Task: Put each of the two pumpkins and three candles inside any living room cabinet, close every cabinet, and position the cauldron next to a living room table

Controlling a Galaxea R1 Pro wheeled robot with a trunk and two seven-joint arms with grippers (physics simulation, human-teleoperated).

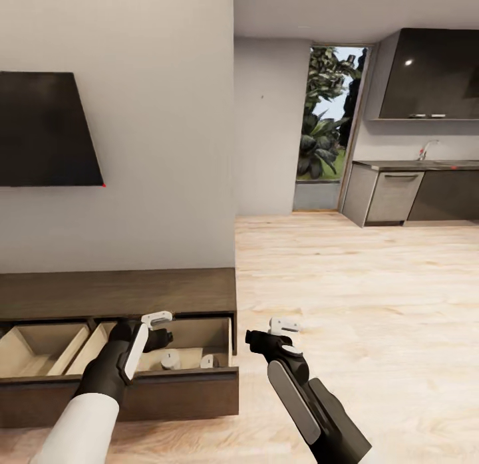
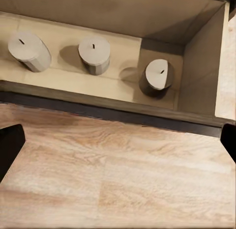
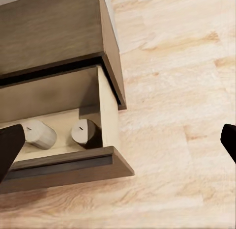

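Observation:
The cabinet (image 1: 120,294) is a long, low, dark-brown unit against the wall, and two of its drawers are pulled out. Three beige candles (image 2: 94,54) stand in the right drawer (image 1: 219,334); one candle (image 1: 170,361) and another candle (image 3: 84,132) sit near its outer end. My left gripper (image 1: 159,334) hangs open over that drawer's front edge (image 2: 118,116) with nothing in it. My right gripper (image 1: 266,338) is open and empty above the floor, just beyond the cabinet's end (image 3: 115,67). The pumpkins, the cauldron and the table are out of view.
The left drawer (image 1: 40,348) is also open, with pale side walls. A dark TV (image 1: 46,128) hangs on the wall above the cabinet. Bare wooden floor (image 1: 372,304) stretches right toward kitchen counters (image 1: 412,191) and a glass door (image 1: 326,125).

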